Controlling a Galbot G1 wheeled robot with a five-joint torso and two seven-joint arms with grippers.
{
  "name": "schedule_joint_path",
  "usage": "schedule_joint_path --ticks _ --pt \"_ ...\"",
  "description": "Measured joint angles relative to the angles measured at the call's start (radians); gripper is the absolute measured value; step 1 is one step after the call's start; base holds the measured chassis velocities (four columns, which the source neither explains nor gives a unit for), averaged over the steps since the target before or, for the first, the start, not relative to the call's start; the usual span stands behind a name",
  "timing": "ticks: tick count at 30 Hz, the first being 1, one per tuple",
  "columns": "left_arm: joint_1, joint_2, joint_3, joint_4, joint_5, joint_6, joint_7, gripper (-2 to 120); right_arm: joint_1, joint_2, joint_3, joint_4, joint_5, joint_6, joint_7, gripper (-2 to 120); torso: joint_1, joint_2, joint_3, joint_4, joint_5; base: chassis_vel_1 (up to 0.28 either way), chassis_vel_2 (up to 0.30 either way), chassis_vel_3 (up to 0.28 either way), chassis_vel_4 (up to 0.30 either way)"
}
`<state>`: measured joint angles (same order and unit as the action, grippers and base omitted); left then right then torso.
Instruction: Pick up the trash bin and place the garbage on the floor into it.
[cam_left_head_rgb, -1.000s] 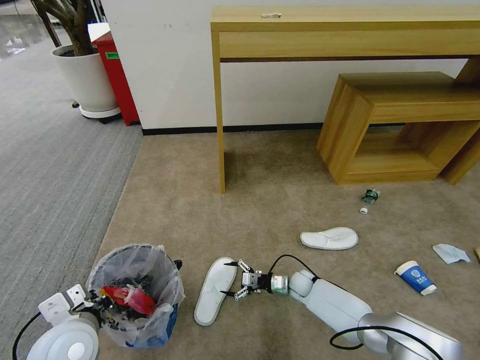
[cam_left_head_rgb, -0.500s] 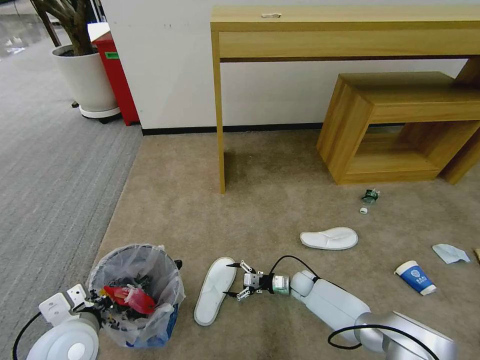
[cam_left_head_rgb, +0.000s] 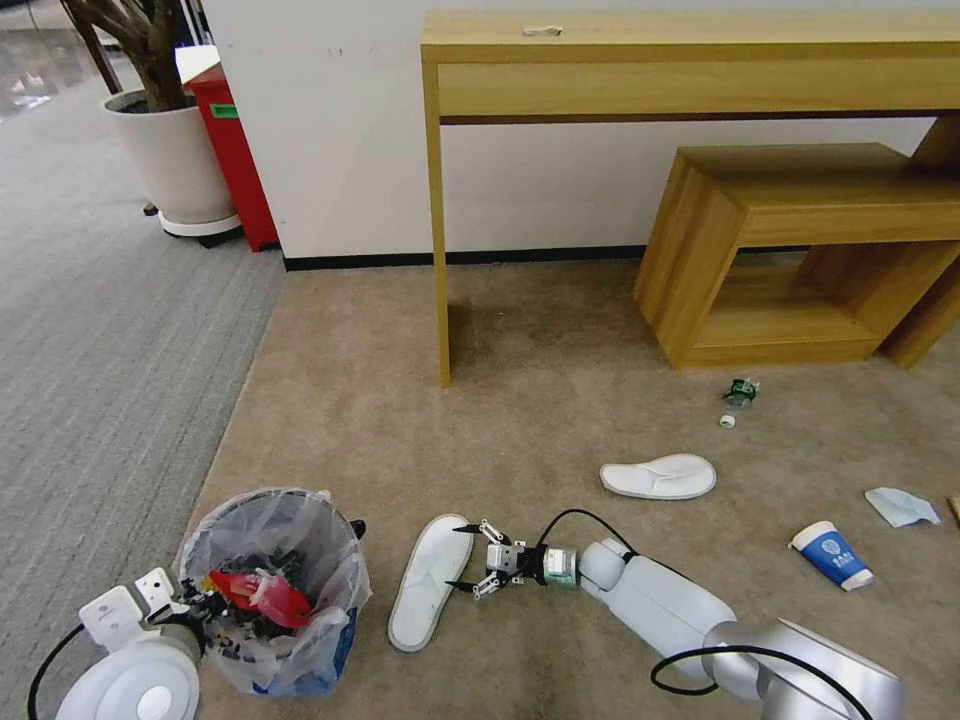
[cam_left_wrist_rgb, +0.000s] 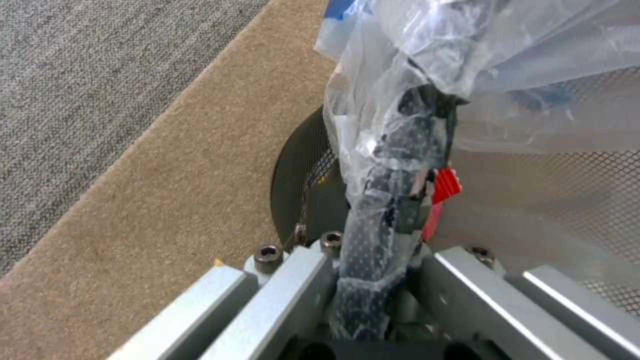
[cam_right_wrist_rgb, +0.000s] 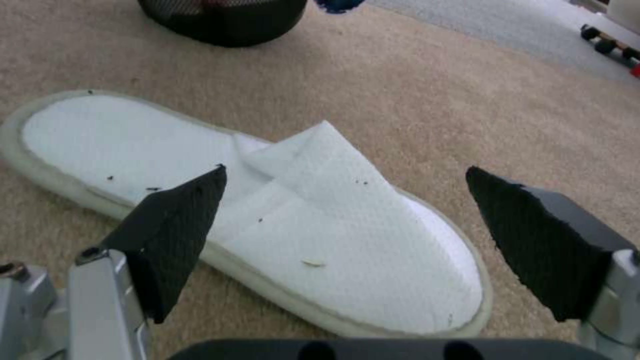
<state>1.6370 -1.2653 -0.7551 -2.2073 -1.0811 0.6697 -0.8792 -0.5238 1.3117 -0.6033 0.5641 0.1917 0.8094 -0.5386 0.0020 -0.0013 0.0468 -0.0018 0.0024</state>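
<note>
Right gripper (cam_left_head_rgb: 462, 556): jaws wide apart, low over the floor (cam_left_head_rgb: 560, 400), just beside a white slipper (cam_left_head_rgb: 428, 580). Left gripper (cam_left_wrist_rgb: 373, 280): clamped on the rim of the bin (cam_left_head_rgb: 270, 590), left of the slipper.

No lettering is showing clearly enough to read. The blue-and-white paper cup (cam_left_head_rgb: 832, 555) lying on the beige carpet is carrying a round white emblem, and the red cabinet (cam_left_head_rgb: 232, 140) is bearing a small green label; both are staying illegible.
</note>
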Motion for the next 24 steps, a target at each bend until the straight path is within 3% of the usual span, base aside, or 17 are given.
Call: schedule_joint_path --ticks 12,16,24 --pt "0.005 0.0 0.003 -0.008 0.002 0.0 0.002 0 0.031 0.013 -0.014 -0.045 0.019 0.0 -0.045 92 0.0 0.0 0.0 0.0 -0.0004 0.0 0.0 0.0 0.0" --pt "0.006 0.001 0.004 -0.012 0.002 0.001 0.003 0 0.042 0.022 -0.018 -0.06 0.03 0.0 -0.061 85 0.0 0.0 0.0 0.0 -0.0004 0.0 0.0 0.0 0.0" --pt "0.007 0.001 0.004 -0.011 0.002 0.001 0.004 0 0.051 0.045 -0.02 -0.09 0.035 0.0 -0.065 91 0.0 0.0 0.0 0.0 0.0 0.0 0.0 0.0 0.0"
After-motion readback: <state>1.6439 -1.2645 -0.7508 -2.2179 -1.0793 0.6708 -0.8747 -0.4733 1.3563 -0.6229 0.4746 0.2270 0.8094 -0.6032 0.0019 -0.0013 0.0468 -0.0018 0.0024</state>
